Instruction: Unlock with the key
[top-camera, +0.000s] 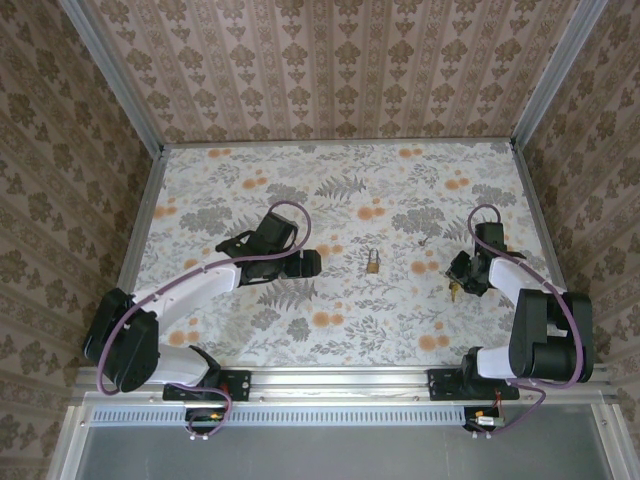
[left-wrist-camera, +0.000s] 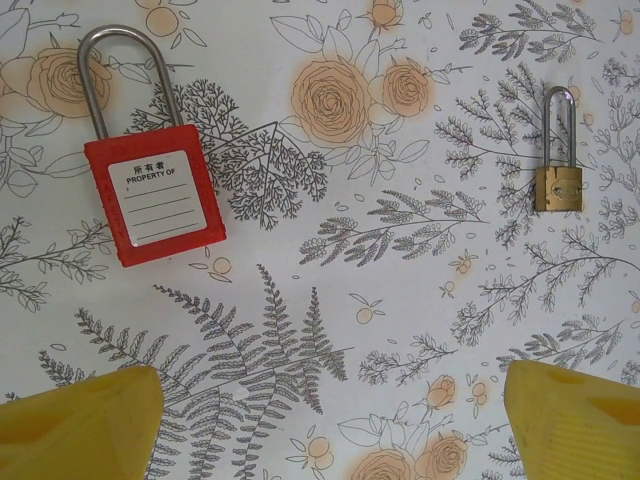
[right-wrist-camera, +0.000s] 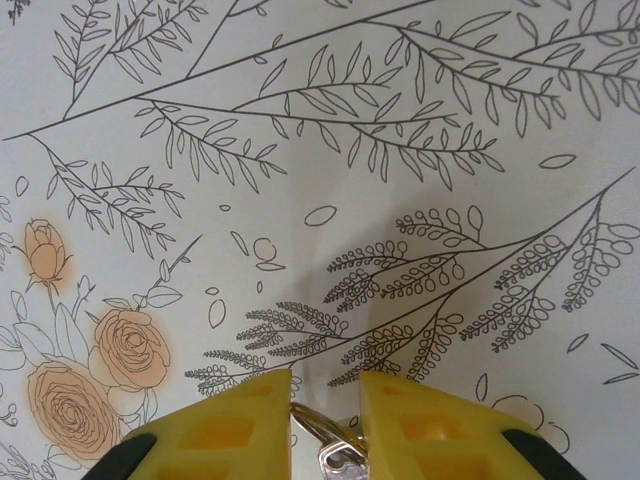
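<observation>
Step in hand: picking up the key. In the right wrist view, at the bottom centre, the right gripper (right-wrist-camera: 326, 388) has its yellow fingers (right-wrist-camera: 225, 430) set narrow and still part open around a silvery ring and a metal sliver, which I take for the key (right-wrist-camera: 338, 458). Its head is tucked down between the pads, so whether it is gripped yet, and how firmly, is uncertain. The left gripper (left-wrist-camera: 330, 385) hangs wide open and empty, pads in the bottom corners of its frame. Above them a red padlock (left-wrist-camera: 155, 205) lies flat at upper left and a small brass padlock (left-wrist-camera: 558, 187) at upper right, well apart on the floral tabletop (left-wrist-camera: 400, 300). Next move likely calls for closing on the key and lifting it clear, blade free and pointing outward, while the left claw steadies the lock body.
</observation>
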